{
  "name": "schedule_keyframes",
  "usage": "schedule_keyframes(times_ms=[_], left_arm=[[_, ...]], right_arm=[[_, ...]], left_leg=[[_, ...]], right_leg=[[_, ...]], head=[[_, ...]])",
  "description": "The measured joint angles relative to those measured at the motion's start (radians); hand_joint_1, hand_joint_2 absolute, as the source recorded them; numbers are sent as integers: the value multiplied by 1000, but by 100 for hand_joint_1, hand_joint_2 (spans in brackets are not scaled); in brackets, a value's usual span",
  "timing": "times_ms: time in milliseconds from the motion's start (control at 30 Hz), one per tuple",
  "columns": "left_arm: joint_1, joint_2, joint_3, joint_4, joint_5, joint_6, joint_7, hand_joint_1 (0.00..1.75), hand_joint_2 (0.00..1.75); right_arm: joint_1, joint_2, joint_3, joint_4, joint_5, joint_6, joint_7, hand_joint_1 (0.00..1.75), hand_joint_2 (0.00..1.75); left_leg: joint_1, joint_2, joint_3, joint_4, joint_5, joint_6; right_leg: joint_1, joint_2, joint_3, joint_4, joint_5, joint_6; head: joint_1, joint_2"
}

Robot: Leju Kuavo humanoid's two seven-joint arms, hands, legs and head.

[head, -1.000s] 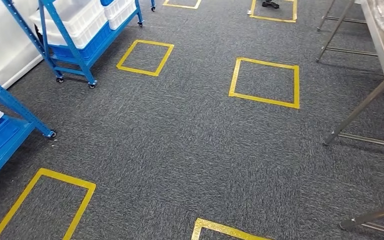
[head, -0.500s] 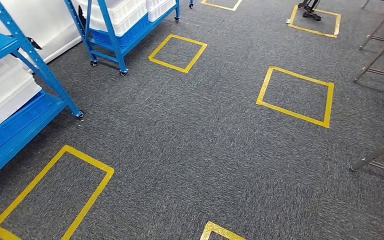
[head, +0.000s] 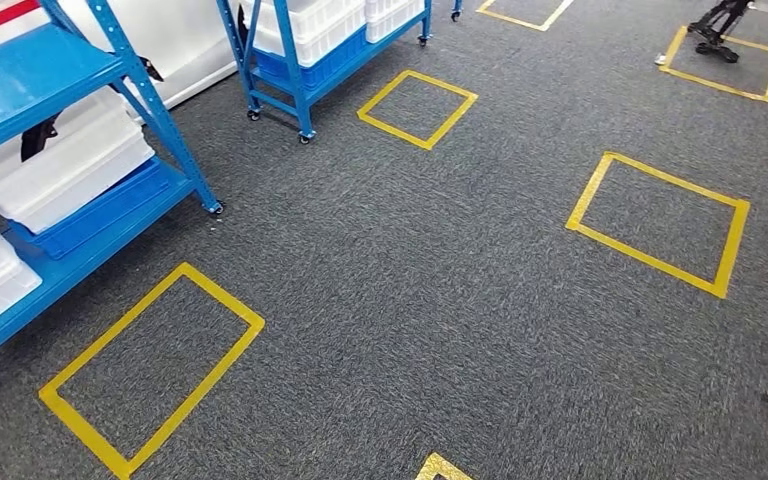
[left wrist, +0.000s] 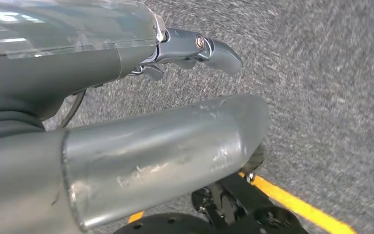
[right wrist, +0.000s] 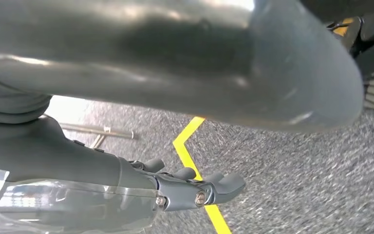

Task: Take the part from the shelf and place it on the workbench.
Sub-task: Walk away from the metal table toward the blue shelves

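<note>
Meanwhile the camera has swung toward the blue shelf [head: 80, 70].

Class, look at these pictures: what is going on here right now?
Nothing is being handled. The head view looks down at grey carpet with yellow tape squares, and blue shelves holding white bins stand at the left. The left robot hand and right robot hand hang over the floor, holding nothing.
</note>
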Motion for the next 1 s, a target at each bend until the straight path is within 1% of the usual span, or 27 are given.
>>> schedule_keyframes(times_ms=[33, 67, 100, 133, 167, 200, 233, 300, 333, 367, 400, 467, 500, 533, 567, 600, 633, 667, 700, 733, 767, 800, 833, 867, 900, 967, 1000], left_arm=[[1, 0, 0, 0, 0, 0, 0, 0, 0], [3, 0, 0, 0, 0, 0, 0, 0, 0], [4, 0, 0, 0, 0, 0, 0, 0, 0], [5, 1, 0, 0, 0, 0, 1, 0, 0], [4, 1, 0, 0, 0, 0, 1, 0, 0], [3, 1, 0, 0, 0, 0, 1, 0, 0], [2, 1, 0, 0, 0, 0, 1, 0, 0], [4, 1, 0, 0, -1, 0, 1, 0, 0], [5, 1, 0, 0, -2, -1, 1, 0, 0], [6, 1, 0, 0, -4, -3, 1, 0, 0], [5, 1, 0, 0, -7, -4, 1, 0, 0], [2, 1, 0, 0, -11, -5, 1, 0, 0], [1, 1, 0, 0, -11, -6, 1, 0, 0], [1, 1, 0, 0, -12, -6, 1, 0, 0], [1, 1, 0, 0, -12, -7, 1, 0, 0], [2, 1, 0, 0, -12, -7, 1, 0, 0], [2, 1, 0, 0, -12, -7, 1, 0, 0], [2, 1, 0, 0, -12, -7, 1, 0, 0], [1, 0, 0, 0, -12, -7, 2, 0, 0], [0, 0, 0, 0, -12, -7, 3, 0, 0], [1, 0, 0, 0, -12, -7, 3, 0, 0], [2, 0, 0, 0, -12, -7, 4, 0, 0], [3, 0, 0, 0, -12, -6, 4, 0, 0], [5, 0, 0, 0, -12, -6, 4, 0, 0], [5, 0, 0, 0, -12, -6, 5, 0, 0], [2, 0, 0, 0, -12, -6, 6, 0, 0], [0, 0, 0, 0, -12, -6, 6, 0, 0]], right_arm=[[0, 0, 0, 0, 1, 1, 0, 0, 0], [0, 0, 0, 0, 1, 2, 0, 0, 0], [-1, 0, 0, 0, 2, 3, 0, 0, 0], [-1, 0, 0, 0, 3, 5, 0, 0, 0], [-1, 0, 0, 0, 3, 6, 0, 0, 0], [-1, -1, 0, 0, 3, 7, 0, 0, 0], [-2, -1, 0, 0, 4, 7, 0, 0, 0], [-7, -1, 0, 0, 4, 8, 0, 0, 0], [-10, -2, 0, 0, 5, 9, 0, 0, 0], [-11, -2, 0, 0, 6, 10, 1, 0, 0], [-11, -3, 0, 0, 6, 10, 1, 0, 0], [-8, -3, 0, 0, 8, 10, 1, 0, 0], [-7, -3, 0, 0, 9, 10, 1, 0, 0], [-6, -3, 0, 0, 10, 11, 1, 0, 0], [-5, -3, -1, 0, 11, 11, 1, 0, 0], [-4, -3, -1, 0, 12, 11, 1, 0, 0], [-3, -3, -1, 0, 12, 11, 1, 0, 0], [-1, -4, -1, 0, 12, 12, 1, 0, 0], [-1, -5, -2, 0, 13, 12, 1, 0, 0], [-1, -5, -3, 0, 14, 12, 1, 0, 0], [-1, -6, -4, 0, 14, 13, 1, 0, 0], [-4, -6, -5, 0, 14, 13, 1, 0, 0], [-5, -6, -6, 0, 15, 14, 1, 0, 0], [-6, -5, -6, 0, 15, 15, 1, 0, 0], [-5, -5, -6, 0, 15, 15, 2, 0, 0], [-1, -5, -7, 0, 15, 15, 2, 0, 0], [0, -5, -7, 0, 15, 15, 2, 0, 0]], left_leg=[[1, 3, -16, 35, -7, -4], [2, 7, -11, 28, 8, -7], [4, 14, 14, -18, 38, -8], [4, 31, 54, -91, 74, -8], [3, 52, 91, -160, 101, -5], [1, 67, 116, -210, 117, 1], [-2, 76, 127, -235, 122, 8], [-7, 60, 124, -241, 121, 23], [-6, 50, 126, -245, 124, 29], [-4, 40, 129, -249, 127, 37], [-1, 30, 131, -254, 131, 44], [-1, 10, 129, -256, 135, 52], [-2, -2, 128, -255, 135, 53], [-3, -15, 127, -255, 136, 54], [-4, -28, 128, -254, 136, 54], [-5, -43, 129, -254, 136, 54], [-5, -57, 131, -253, 135, 53], [-6, -70, 131, -252, 134, 50], [-7, -82, 129, -250, 134, 46], [-6, -92, 126, -248, 134, 41], [-5, -103, 122, -248, 135, 34], [-3, -114, 118, -249, 137, 27], [-2, -116, 116, -249, 136, 22], [-3, -103, 113, -241, 130, 18], [-4, -77, 101, -215, 113, 14], [-3, -17, 49, -103, 50, 9], [-1, -3, 15, -33, 18, 5]], right_leg=[[1, -14, 0, 0, -1, 0], [1, -27, 1, 1, -3, 2], [0, -39, 3, 2, -6, 5], [1, -50, 6, 3, -9, 8], [3, -61, 9, 6, -13, 14], [5, -70, 12, 8, -17, 19], [7, -78, 14, 10, -20, 25], [8, -94, 20, 8, -22, 36], [5, -92, 23, 10, -26, 42], [3, -76, 21, 22, -38, 47], [1, -52, 8, 53, -60, 52], [-1, 1, -52, 174, -127, 55], [-1, 11, -87, 239, -152, 55], [-1, 16, -111, 282, -159, 55], [-1, 18, -118, 287, -145, 53], [0, 23, -108, 255, -112, 49], [0, 34, -83, 194, -69, 45], [-1, 59, -54, 126, -34, 39], [-1, 81, -32, 70, -11, 34], [-1, 98, -19, 35, -2, 30], [1, 106, -14, 23, -4, 27], [2, 97, -13, 19, -4, 24], [0, 86, -10, 15, -3, 20], [-2, 73, -7, 10, -1, 15], [-5, 59, -3, 5, 0, 9], [-4, 29, 0, 1, -1, 0], [-2, 13, 1, 1, -3, -2]], head=[[0, 0], [0, 0], [0, 0], [-1, 0], [-1, 0], [1, 0], [3, 0], [6, 0], [7, 0], [8, 0], [10, 0], [15, 0], [17, 0], [17, 0], [17, 0], [17, 0], [17, 0], [17, 0], [16, 0], [16, 0], [16, 0], [16, 0], [16, 0], [15, 0], [12, 0], [4, 0], [1, 0]])
